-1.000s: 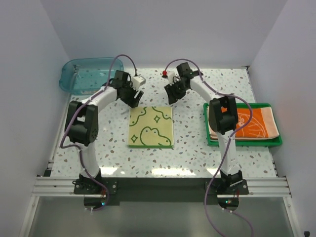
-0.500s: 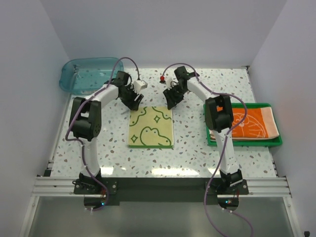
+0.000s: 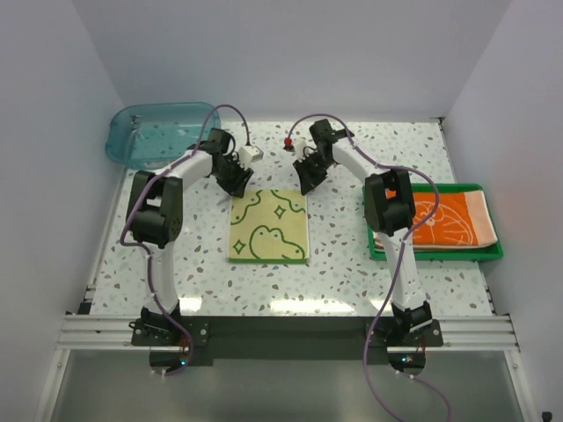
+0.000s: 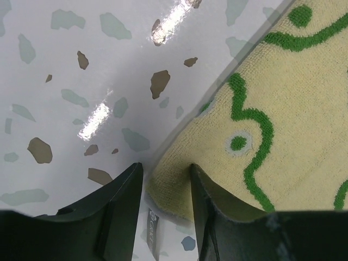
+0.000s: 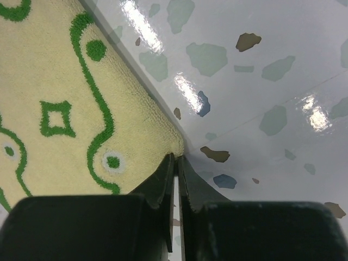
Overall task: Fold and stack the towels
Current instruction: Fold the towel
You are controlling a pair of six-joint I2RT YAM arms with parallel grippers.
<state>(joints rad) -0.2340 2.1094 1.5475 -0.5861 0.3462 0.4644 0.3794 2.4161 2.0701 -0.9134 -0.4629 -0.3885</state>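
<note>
A pale yellow towel [image 3: 268, 225] with green outlines lies flat and square at the table's middle. An orange towel [image 3: 453, 218] with white print rests in the green tray [image 3: 435, 255] on the right. My left gripper [image 3: 236, 183] is down at the yellow towel's far left corner [image 4: 168, 174]; the jaws stand partly open with that corner between the fingers [image 4: 122, 212]. My right gripper [image 3: 305, 183] is at the far right corner [image 5: 176, 142], shut, its fingertips [image 5: 169, 168] pinching the corner's very tip. No striped towel shows.
A translucent blue bin [image 3: 154, 132] stands at the back left corner of the speckled table. A small red object [image 3: 290, 141] sits near the back, beside the right arm. White walls close the table in on three sides.
Both grippers have come down onto the yellow towel's far corners. The right jaws have shut, and the left jaws have narrowed around their corner.
</note>
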